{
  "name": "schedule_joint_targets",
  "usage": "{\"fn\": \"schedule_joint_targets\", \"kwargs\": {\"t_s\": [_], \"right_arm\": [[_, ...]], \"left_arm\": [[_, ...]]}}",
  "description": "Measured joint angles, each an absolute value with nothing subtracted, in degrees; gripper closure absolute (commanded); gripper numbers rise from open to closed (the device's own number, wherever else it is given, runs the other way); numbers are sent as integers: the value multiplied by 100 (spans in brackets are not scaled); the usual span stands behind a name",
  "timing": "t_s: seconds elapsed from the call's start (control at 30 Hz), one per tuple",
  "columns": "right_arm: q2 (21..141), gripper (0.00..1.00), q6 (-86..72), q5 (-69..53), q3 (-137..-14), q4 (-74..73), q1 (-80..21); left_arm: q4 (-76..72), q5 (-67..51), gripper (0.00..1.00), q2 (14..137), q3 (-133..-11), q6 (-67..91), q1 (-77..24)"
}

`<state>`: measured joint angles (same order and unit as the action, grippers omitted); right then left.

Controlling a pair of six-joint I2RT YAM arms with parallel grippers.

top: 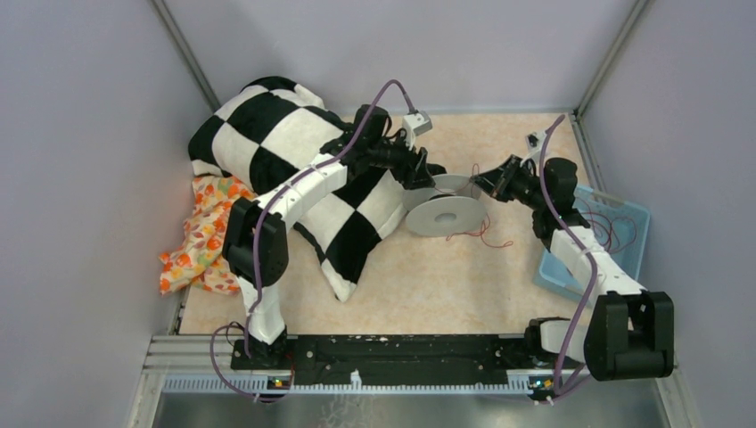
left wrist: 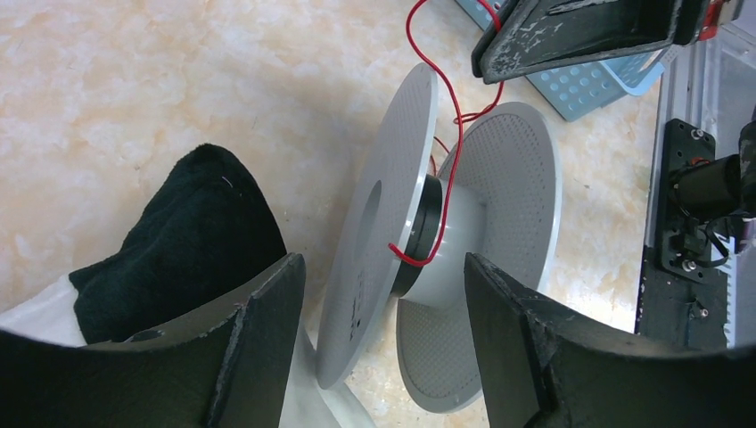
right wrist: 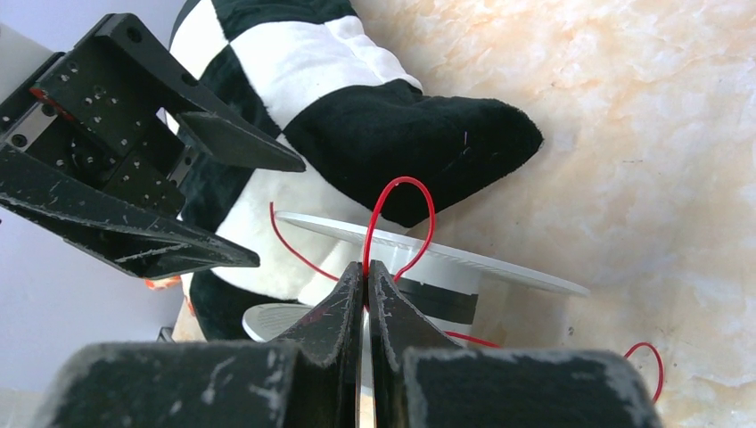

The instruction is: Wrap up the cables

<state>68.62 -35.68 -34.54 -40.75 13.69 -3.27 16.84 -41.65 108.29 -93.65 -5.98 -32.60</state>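
Cable could slip off the spool if tension drops: right gripper pinches it, while left gripper jaws stand apart, spool unsteadied.

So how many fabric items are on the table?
2. A checkered cushion lies at the rear left; an orange-print cloth lies beside it at the left edge of the table. Others may be hidden beneath the cushion.

White arms — black joints, purple hoses, scuffed black claws
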Motion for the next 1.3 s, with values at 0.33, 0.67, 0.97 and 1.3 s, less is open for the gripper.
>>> {"fn": "schedule_joint_targets", "kwargs": {"t_s": [0.33,0.67,0.97,1.3], "right_arm": [[7039,100,-3573,-3485,-3968,1415,-327],[6993,100,-3649,-3693,-3938,1577,-327],[6377,100,-3483,-3894,-3955,1234,-327],[6307,100,-3730,-3911,-3951,1461,-327]], "left_arm": [[1664,-4313,29,11006,-9365,-589,-3260],[1549,-4405,27,11041,-9365,-456,-3267],[1503,-4466,27,11041,-9365,-314,-3267],[1503,-4473,27,11034,-9365,-274,-3267]]}}
